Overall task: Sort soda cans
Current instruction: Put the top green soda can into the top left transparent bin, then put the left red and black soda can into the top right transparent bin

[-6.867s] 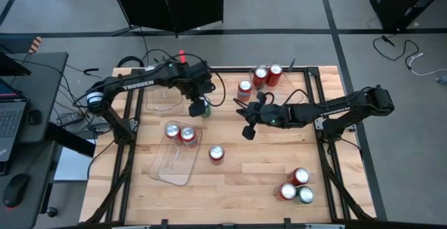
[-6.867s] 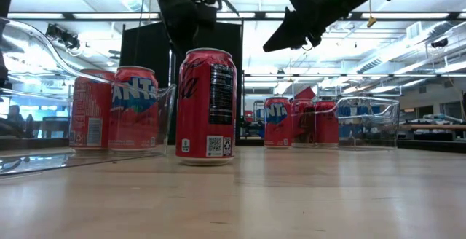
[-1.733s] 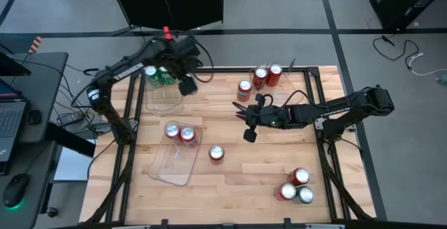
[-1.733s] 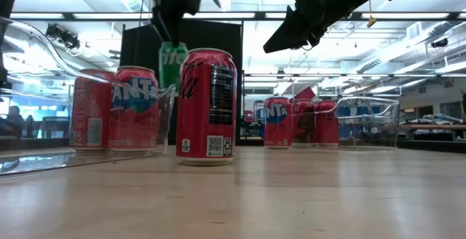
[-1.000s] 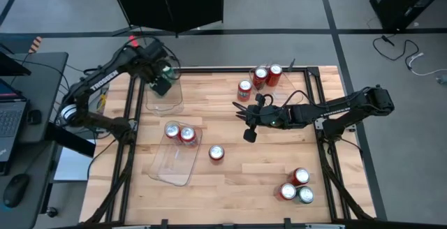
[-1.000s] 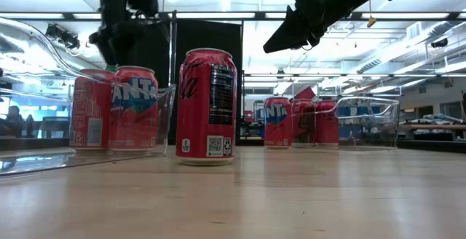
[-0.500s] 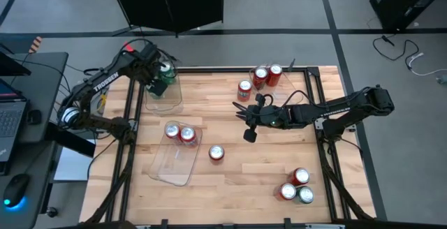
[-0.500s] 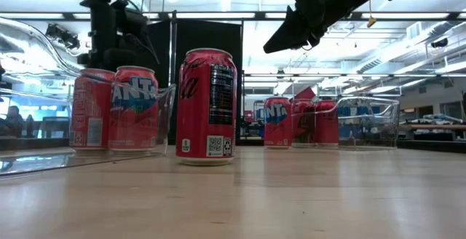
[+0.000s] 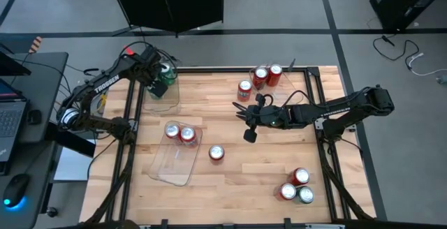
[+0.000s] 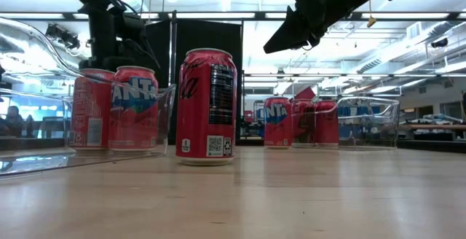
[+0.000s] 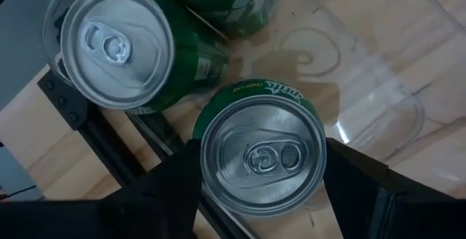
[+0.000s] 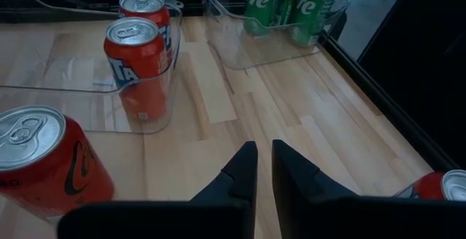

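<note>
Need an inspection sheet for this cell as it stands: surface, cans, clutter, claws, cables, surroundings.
Surface: wooden table, dark frame rails.
Job's things: green can between the left claw's fingers over the far-left clear tray, more green cans beside it; two red cans in the near-left tray; one loose red can mid-table; three red cans far right; two red and one green can near right.
Clutter: nothing seen.
Claws: left claw opening around the green can; right claw shut, empty, above mid-table.
Cables: loose leads on the floor far right; wiring by the left arm's base.
Surroundings: desk with laptop left; black panel behind.
</note>
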{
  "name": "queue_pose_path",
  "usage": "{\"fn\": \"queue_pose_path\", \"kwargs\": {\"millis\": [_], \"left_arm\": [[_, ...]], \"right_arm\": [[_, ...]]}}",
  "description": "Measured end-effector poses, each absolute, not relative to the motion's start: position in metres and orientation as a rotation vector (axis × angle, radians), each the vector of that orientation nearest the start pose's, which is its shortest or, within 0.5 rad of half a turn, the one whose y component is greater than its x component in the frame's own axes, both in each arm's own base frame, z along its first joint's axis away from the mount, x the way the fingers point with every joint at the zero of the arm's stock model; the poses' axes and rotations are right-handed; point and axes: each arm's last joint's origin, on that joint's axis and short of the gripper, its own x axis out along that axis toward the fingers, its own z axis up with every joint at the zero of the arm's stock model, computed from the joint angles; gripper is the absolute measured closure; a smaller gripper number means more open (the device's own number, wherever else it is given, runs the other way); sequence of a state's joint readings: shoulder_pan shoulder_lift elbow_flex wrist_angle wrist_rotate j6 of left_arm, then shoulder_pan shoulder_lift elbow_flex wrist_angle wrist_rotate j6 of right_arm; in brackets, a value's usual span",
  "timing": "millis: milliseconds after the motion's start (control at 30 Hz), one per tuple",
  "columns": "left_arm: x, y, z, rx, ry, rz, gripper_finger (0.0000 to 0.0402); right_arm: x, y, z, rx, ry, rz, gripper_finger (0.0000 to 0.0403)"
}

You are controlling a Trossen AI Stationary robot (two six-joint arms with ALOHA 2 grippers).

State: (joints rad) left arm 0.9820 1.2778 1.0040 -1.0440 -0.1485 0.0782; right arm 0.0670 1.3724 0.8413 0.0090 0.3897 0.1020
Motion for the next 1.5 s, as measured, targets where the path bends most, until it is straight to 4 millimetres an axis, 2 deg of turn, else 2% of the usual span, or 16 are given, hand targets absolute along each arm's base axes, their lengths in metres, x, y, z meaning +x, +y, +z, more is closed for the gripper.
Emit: {"fn": "queue_pose_path", "kwargs": {"millis": [133, 267, 533, 833, 967, 1233, 1500], "left_arm": [[0.119, 0.186, 0.254, -0.475, 1.307, 0.902, 0.0150], [0.119, 0.186, 0.256, -0.469, 1.311, 0.909, 0.0125], [0.118, 0.188, 0.270, -0.441, 1.332, 0.949, 0.0081], [0.118, 0.188, 0.273, -0.423, 1.340, 0.943, 0.0074], [0.120, 0.189, 0.286, -0.386, 1.321, 0.949, 0.0074], [0.140, 0.185, 0.330, -0.280, 1.155, 0.934, 0.0074], [0.164, 0.158, 0.348, -0.167, 0.847, 0.748, 0.0089]], "right_arm": [[0.292, 0.009, 0.243, -0.020, 0.494, -0.339, 0.0373], [0.292, 0.009, 0.243, -0.020, 0.493, -0.338, 0.0371], [0.292, 0.009, 0.243, -0.020, 0.493, -0.338, 0.0370], [0.292, 0.009, 0.243, -0.020, 0.493, -0.338, 0.0371], [0.292, 0.009, 0.244, -0.033, 0.482, -0.334, 0.0368], [0.294, 0.009, 0.247, -0.043, 0.457, -0.329, 0.0366], [0.294, 0.010, 0.247, -0.013, 0.449, -0.317, 0.0343]]}}
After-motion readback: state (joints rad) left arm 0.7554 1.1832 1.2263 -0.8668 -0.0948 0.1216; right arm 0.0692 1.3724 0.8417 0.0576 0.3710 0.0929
